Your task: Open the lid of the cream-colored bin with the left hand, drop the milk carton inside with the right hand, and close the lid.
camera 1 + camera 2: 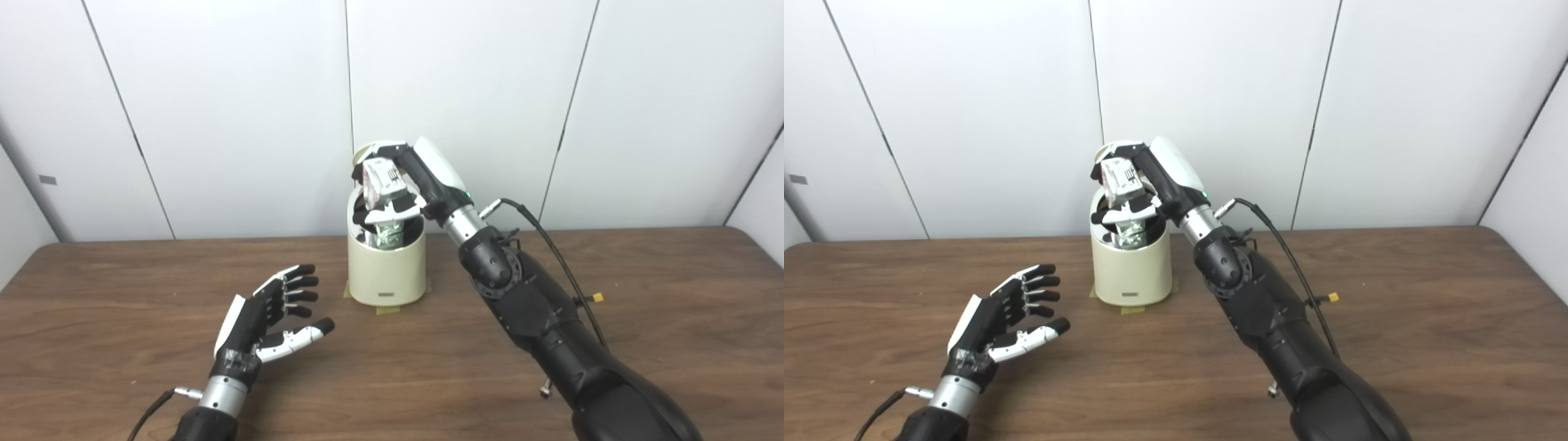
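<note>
Right hand (395, 184) fingers (392, 211) wrapped around the milk carton (381, 182), thumb on the near side, other fingers over the top and far side; carton tilted, held directly above the mouth of the cream-colored bin (386, 269), not yet inside; something shiny and crumpled visible in the bin opening just below the carton, can't tell what; lid (362, 153) up, standing behind the hand at the bin's far rim, mostly hidden by the hand. Right arm (539, 312) reaches in from the lower right, cable (551, 242) looping off the wrist. Left hand (1010, 321) holding nothing, fingers spread and slightly curled, palm turned toward the bin, hovering over the table (643, 294) to the bin's front-left, well apart from it. Bin sits upright at the centre-back of the wooden table, strips of tape (387, 309) under its base; white panel wall (214, 110) behind.
</note>
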